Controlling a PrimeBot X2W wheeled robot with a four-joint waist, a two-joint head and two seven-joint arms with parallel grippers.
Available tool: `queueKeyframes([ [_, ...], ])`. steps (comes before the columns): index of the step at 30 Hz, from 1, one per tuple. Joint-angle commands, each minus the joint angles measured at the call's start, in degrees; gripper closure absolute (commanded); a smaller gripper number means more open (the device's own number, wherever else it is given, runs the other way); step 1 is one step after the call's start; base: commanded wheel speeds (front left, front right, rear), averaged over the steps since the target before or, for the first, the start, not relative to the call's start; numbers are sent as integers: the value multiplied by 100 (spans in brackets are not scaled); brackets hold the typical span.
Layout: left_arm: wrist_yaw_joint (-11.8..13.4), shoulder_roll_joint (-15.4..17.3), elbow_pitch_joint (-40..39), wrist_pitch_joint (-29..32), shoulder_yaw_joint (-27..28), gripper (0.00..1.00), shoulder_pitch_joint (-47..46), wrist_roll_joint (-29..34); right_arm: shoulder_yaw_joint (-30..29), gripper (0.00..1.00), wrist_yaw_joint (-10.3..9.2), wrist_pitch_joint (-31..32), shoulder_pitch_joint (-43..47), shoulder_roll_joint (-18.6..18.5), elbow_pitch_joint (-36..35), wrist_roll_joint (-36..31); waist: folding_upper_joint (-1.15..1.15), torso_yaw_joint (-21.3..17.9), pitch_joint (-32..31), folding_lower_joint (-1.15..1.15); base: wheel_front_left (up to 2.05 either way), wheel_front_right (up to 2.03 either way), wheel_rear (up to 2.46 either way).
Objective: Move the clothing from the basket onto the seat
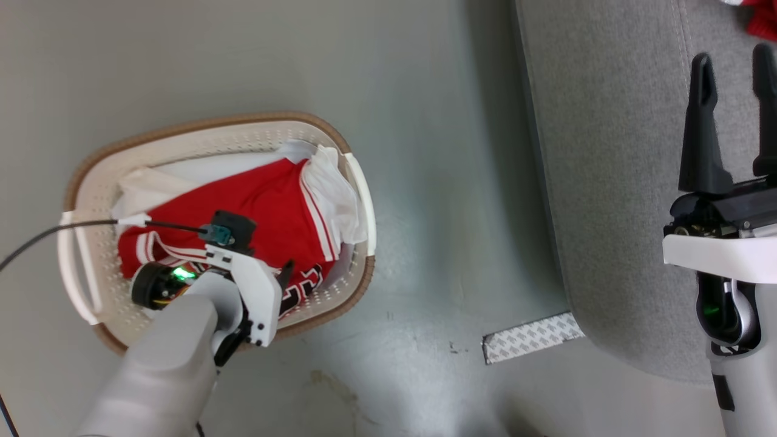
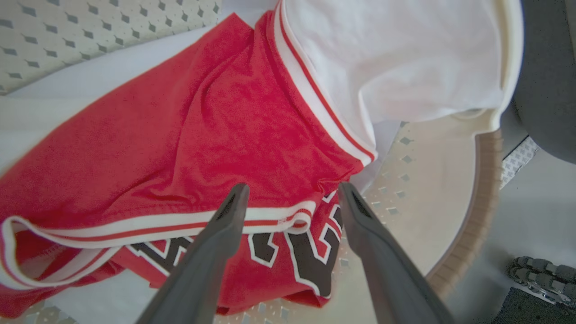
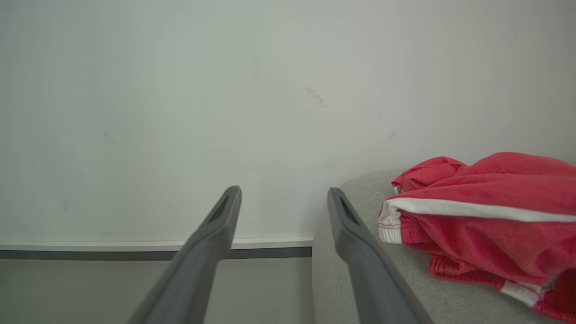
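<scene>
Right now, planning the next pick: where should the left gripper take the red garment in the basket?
Probably the white-striped hem of the red garment, from straight above: that doubled edge forms a ridge right beneath the open left gripper.

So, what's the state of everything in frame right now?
left gripper: open, empty, over red clothing.
right gripper: open, empty.
basket: holds the red clothing and a white cloth.
red garment: crumpled on seat.
</scene>
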Motion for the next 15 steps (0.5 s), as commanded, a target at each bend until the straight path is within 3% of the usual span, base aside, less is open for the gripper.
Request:
queueKeyframes([
  [1, 14, 105, 63, 108, -174, 0, -87, -113, -29, 0, -13, 3, -95, 1, -51, -24, 0, -120, 157, -1, 0, 0, 0],
  [15, 13, 627, 214, 579, -1559, 0, -500, -583, 28, 0, -13, 3, -236, 104, -79, -49, 0, -494, 689, -1, 0, 0, 0],
])
